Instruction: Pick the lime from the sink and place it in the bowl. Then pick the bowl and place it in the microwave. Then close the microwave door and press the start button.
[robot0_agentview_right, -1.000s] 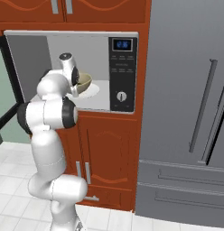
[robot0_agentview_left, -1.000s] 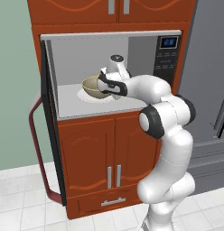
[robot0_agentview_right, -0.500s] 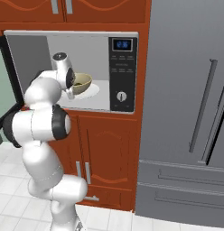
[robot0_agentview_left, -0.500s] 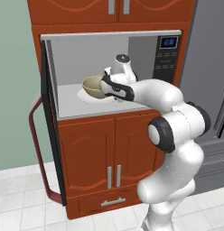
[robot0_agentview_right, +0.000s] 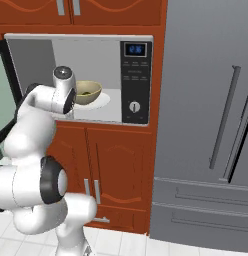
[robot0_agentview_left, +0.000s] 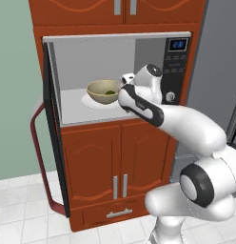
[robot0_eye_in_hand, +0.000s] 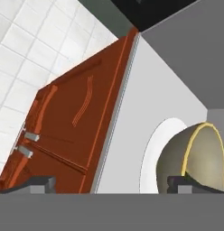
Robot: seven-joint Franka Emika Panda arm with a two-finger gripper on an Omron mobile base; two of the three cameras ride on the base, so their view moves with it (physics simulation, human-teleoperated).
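Left base view: microwave (robot0_agentview_left: pixel 115 76) stands open, microwave door (robot0_agentview_left: pixel 52 128) swung out to the left, edge-on, dark red handle (robot0_agentview_left: pixel 39 162) bowing outward. Control panel (robot0_agentview_left: pixel 175 66) on the right has a blue display, rows of small button text and a round knob; none of the writing is legible. Bowl (robot0_agentview_left: pixel 104 91) sits upright on the white turntable (robot0_agentview_left: pixel 91 102) inside the cavity. Lime (robot0_agentview_left: pixel 110 92) is in the bowl, a dark green patch just under the rim. The arm's wrist is just right of the bowl at the cavity opening; gripper itself is blocked by the wrist here. Red-brown cabinet doors (robot0_agentview_left: pixel 120 162) below, grey fridge (robot0_agentview_left: pixel 220 71) to the right.

Right base view: same microwave (robot0_agentview_right: pixel 81 75), panel (robot0_agentview_right: pixel 135 82) with blue digits too blurred to read and a white dial below. Bowl (robot0_agentview_right: pixel 88 91) on the turntable (robot0_agentview_right: pixel 103 101), dark contents barely visible inside. The wrist sits just left of the bowl, in front of the cavity. Fridge (robot0_agentview_right: pixel 206 125) fills the right side.

Hand view: gripper (robot0_eye_in_hand: pixel 116 182) fingers stand wide apart, nothing between them. One fingertip (robot0_eye_in_hand: pixel 184 182) lies over the bowl (robot0_eye_in_hand: pixel 195 153) wall in the picture; contact can't be told. Bowl's yellowish rim arcs at right, on the turntable (robot0_eye_in_hand: pixel 152 149) on the grey microwave floor (robot0_eye_in_hand: pixel 145 90). Cabinet door (robot0_eye_in_hand: pixel 73 131) and white floor tiles (robot0_eye_in_hand: pixel 28 58) beyond.
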